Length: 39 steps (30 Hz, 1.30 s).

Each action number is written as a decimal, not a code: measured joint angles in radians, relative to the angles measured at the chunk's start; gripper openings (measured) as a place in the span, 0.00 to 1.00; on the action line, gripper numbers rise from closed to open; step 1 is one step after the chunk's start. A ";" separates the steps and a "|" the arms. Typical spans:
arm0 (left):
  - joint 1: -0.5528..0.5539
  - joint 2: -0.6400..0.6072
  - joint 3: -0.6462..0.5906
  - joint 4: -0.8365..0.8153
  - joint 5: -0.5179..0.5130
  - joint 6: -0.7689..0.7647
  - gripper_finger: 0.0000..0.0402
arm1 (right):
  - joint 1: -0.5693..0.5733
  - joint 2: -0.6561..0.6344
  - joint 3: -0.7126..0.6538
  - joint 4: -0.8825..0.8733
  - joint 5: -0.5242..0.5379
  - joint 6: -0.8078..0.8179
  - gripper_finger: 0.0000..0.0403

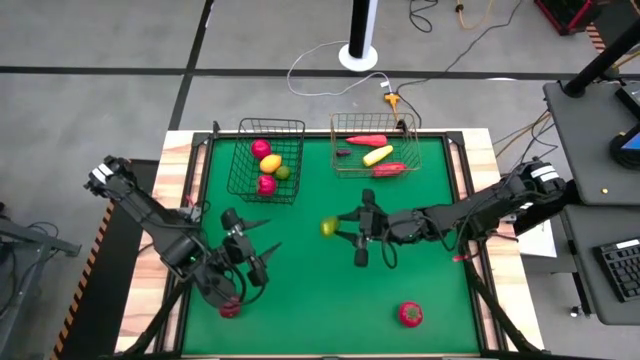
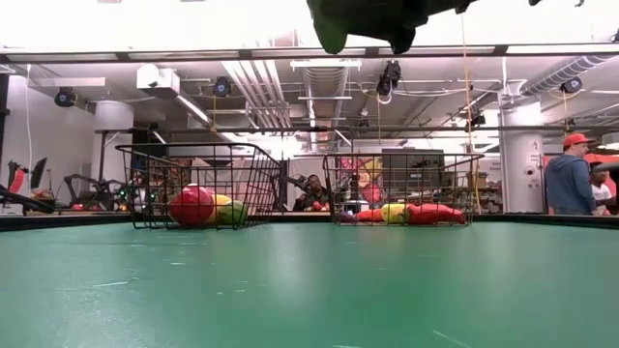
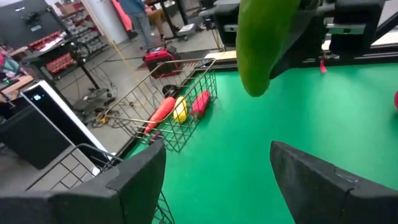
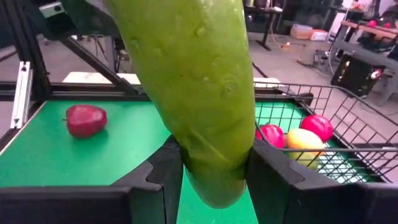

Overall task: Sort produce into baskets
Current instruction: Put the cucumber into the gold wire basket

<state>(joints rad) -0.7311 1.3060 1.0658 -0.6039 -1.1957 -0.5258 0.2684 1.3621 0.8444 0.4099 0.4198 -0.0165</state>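
My right gripper (image 1: pixel 330 228) at frame centre clamps a green cucumber (image 4: pixel 193 93); carry high over silvery basket (image 1: pixel 405 130) rim, upper centre-right, then release.

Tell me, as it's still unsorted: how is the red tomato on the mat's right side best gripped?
Come straight down on the tomato and close across its round middle. It sits alone on open mat, so any side works. The right gripper holds a cucumber; the left gripper is open.

Person (image 2: pixel 569 174) beyond green table (image 1: pixel 300 300)
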 joint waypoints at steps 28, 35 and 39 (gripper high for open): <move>0.001 0.061 -0.001 -0.007 0.000 -0.054 0.67 | -0.470 0.129 0.680 -1.294 0.203 0.136 0.34; 0.001 0.061 -0.001 -0.014 -0.002 -0.060 0.67 | -0.712 0.226 0.755 -1.591 0.101 0.013 0.34; 0.001 0.061 -0.001 -0.013 -0.010 -0.060 0.67 | -0.818 0.273 0.755 -1.644 -0.003 -0.049 0.34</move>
<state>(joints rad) -0.7303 1.3674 1.0645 -0.6170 -1.2057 -0.5861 -0.5493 1.6354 1.5990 -1.2340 0.4165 -0.0651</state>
